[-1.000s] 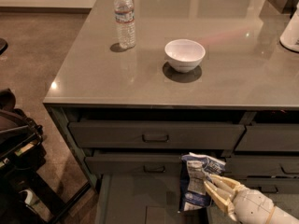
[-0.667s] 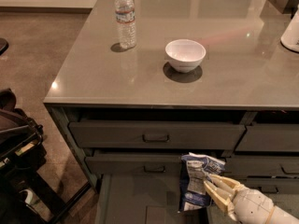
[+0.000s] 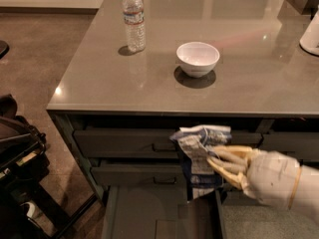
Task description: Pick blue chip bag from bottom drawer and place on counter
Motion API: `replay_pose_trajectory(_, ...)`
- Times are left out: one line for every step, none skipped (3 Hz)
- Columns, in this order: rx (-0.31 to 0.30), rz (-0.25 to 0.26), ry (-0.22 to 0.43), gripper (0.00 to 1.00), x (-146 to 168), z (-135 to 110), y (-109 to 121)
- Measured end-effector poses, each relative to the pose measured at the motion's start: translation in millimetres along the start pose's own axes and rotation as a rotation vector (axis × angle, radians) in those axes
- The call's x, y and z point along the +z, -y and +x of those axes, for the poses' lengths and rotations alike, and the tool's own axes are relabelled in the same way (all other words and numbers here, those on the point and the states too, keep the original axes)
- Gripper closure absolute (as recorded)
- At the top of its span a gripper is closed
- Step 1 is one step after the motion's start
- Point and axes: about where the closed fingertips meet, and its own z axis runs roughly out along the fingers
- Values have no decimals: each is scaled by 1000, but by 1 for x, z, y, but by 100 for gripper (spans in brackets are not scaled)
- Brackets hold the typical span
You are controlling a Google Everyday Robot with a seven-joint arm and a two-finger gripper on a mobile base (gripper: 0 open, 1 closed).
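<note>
My gripper reaches in from the lower right and is shut on the blue chip bag, a crinkled blue and white foil bag. I hold the bag upright in the air in front of the drawer fronts, just below the counter's front edge. The bottom drawer is pulled open beneath the bag, and its flat floor is bare.
A white bowl stands mid-counter, a clear water bottle at the back left, and a white object at the right edge. Two shut handled drawers sit above the open one. Dark equipment stands on the floor at left.
My gripper has lifted the chip bag up from the bottom drawer to just under the counter's edge.
</note>
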Motion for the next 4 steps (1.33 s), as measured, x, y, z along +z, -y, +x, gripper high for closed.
replay_pose_trajectory(-142, -11, -92, 100, 7, -65, 19)
replay_pose_trajectory(-199, -1, -131, 100, 11, -89, 24)
replay_pose_trajectory(-199, -2, -131, 100, 11, -89, 23)
replay_pose_trajectory(-225, -22, -105, 100, 21, -96, 33)
